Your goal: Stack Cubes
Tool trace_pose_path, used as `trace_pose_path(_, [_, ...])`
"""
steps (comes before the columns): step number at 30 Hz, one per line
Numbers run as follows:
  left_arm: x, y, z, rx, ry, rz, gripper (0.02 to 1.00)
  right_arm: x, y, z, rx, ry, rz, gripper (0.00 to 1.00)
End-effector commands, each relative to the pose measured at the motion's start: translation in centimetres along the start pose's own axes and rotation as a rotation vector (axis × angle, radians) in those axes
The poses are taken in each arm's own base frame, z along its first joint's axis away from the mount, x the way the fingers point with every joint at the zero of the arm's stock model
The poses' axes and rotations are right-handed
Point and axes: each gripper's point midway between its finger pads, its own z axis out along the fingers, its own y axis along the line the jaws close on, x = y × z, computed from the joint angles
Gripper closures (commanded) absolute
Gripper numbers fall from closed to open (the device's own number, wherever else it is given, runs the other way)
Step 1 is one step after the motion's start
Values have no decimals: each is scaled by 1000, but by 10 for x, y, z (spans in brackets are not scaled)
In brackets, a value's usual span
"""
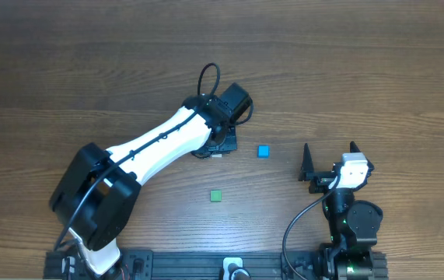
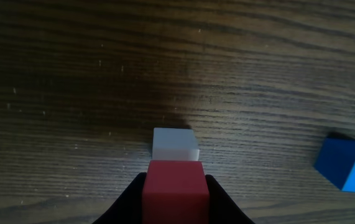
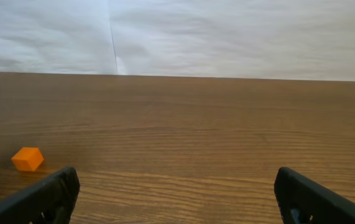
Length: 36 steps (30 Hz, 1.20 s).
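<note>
The left arm (image 1: 159, 144) is stretching diagonally across the table (image 1: 361, 62), blocking its middle. A white cube (image 2: 176, 143) is sitting just beyond its clamped red cube (image 2: 175, 186); bare wood is separating them from the blue cube (image 2: 345, 165).

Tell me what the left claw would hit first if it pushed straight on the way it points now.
Probably the white cube: it lies just ahead of the red cube held in the left claw, which points down at the table. Depth is unclear; it could land just short.
</note>
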Motion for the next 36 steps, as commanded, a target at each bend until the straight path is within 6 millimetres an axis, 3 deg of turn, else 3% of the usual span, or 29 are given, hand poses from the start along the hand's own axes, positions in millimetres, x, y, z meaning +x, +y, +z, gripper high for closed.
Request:
trace_pose_path(1, [-2,-7,2,11,4,-9,980,1,-1,0,5,-3,0,9])
trace_pose_path(29, [1,-4,13,-16,23,-8,980,1,-1,0,5,-3,0,7])
trace_pose_path(36, [1,-4,13,-16,23,-8,895,1,-1,0,5,-3,0,9])
